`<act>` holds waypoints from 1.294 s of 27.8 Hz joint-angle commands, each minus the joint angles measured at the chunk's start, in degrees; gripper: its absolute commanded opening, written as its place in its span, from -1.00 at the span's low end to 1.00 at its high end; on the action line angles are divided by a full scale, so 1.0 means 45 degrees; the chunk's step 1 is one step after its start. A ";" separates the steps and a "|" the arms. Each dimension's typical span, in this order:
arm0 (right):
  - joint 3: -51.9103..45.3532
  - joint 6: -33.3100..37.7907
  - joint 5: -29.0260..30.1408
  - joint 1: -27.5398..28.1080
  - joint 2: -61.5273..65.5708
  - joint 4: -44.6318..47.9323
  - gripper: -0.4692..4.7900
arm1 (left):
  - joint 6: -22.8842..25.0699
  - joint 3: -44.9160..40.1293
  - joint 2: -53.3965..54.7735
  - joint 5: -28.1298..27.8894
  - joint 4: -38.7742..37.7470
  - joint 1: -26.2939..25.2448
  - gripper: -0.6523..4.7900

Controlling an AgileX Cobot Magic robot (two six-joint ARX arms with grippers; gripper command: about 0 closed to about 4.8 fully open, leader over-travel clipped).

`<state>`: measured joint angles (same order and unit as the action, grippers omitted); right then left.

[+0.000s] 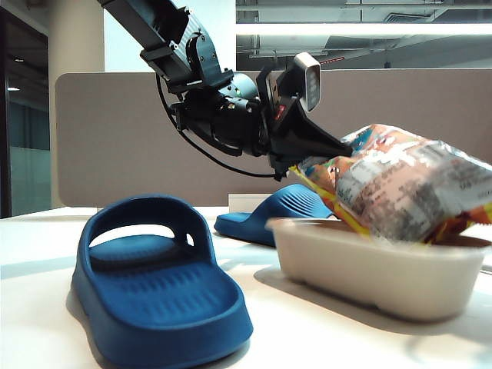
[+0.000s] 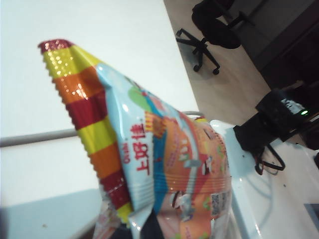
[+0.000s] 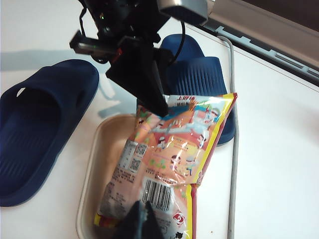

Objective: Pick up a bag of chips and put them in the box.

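The left gripper (image 1: 304,165) is clamping one end of the bag of chips (image 1: 407,184), which is slanting down into the box (image 1: 361,265) on the table (image 1: 307,338). The right gripper (image 3: 142,221) is hovering over the box's near end, fingers pressed together and empty.

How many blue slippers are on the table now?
2. One slipper lies at the front left, well left of the box; the other slipper lies behind the box, under the left gripper. More may be hidden.
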<state>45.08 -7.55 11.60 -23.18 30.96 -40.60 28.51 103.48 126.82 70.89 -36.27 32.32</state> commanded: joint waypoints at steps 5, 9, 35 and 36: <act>0.0053 0.0010 -0.0015 -0.0019 -0.0019 0.0019 -0.83 | 0.0316 0.0063 -0.0126 -0.0248 -0.0442 0.0024 -0.78; 0.0053 0.0010 -0.0010 -0.0019 -0.0019 0.0024 -0.83 | 0.0675 0.0063 -0.0126 -0.0384 -0.0879 0.0029 -0.78; 0.0053 0.0010 0.0029 -0.0024 -0.0019 -0.0010 -0.83 | 0.2676 0.0068 -0.0126 -0.2958 -0.2696 0.0000 -0.43; 0.0053 0.0010 0.0029 -0.0024 -0.0019 -0.0019 -0.83 | 0.2720 0.0068 -0.0126 -0.3055 -0.2754 -0.0005 -0.43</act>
<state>45.08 -7.55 11.62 -23.18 30.96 -41.08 39.55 103.61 126.63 58.41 -47.68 32.32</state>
